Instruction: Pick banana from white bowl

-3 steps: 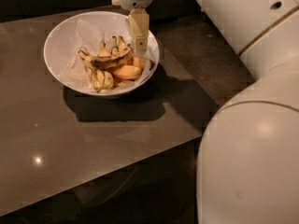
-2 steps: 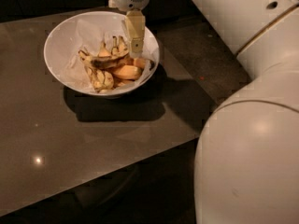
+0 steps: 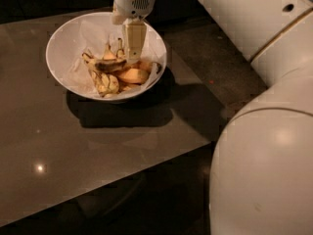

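Observation:
The white bowl (image 3: 62, 37), lined with crinkled white paper, stands on the dark table at the upper left of the camera view. The banana (image 3: 108, 65), curved and yellow with dark patches, lies across the top of the fruit pile in the bowl. My gripper (image 3: 132, 57) reaches down from above into the right half of the bowl. Its tip is at the banana's right end, touching or nearly touching it. The contact point is hidden behind the gripper.
A plump orange-yellow fruit (image 3: 131, 75) and shorter speckled bananas (image 3: 105, 83) lie under and beside the banana. The glossy dark table (image 3: 73, 141) ends at a front edge running diagonally. My white arm and body (image 3: 264, 155) fill the right side.
My gripper has moved left and down, deeper into the bowl and closer to the banana. The bowl and fruit have not moved.

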You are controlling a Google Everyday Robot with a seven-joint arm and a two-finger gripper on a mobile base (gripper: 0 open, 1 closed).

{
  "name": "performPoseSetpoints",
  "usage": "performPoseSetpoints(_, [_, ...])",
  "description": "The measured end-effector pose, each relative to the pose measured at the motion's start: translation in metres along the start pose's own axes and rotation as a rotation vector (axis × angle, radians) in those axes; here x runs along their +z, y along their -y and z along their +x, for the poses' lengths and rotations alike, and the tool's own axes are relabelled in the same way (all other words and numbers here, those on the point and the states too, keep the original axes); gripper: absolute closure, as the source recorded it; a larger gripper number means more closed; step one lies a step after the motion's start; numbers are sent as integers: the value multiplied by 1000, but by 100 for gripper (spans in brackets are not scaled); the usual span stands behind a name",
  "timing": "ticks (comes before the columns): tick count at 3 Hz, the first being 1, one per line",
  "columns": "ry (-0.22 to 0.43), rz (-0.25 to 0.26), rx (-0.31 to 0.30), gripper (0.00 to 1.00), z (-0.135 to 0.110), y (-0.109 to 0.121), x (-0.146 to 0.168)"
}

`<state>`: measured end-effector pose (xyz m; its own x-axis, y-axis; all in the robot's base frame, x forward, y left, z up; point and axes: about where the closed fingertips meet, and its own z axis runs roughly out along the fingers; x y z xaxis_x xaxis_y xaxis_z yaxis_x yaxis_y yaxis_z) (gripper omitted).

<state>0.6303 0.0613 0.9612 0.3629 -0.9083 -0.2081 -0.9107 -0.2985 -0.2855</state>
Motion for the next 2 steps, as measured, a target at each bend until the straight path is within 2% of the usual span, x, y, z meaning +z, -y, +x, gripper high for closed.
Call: performPoseSetpoints(2, [55,-21,45,18,-13,-10,11])
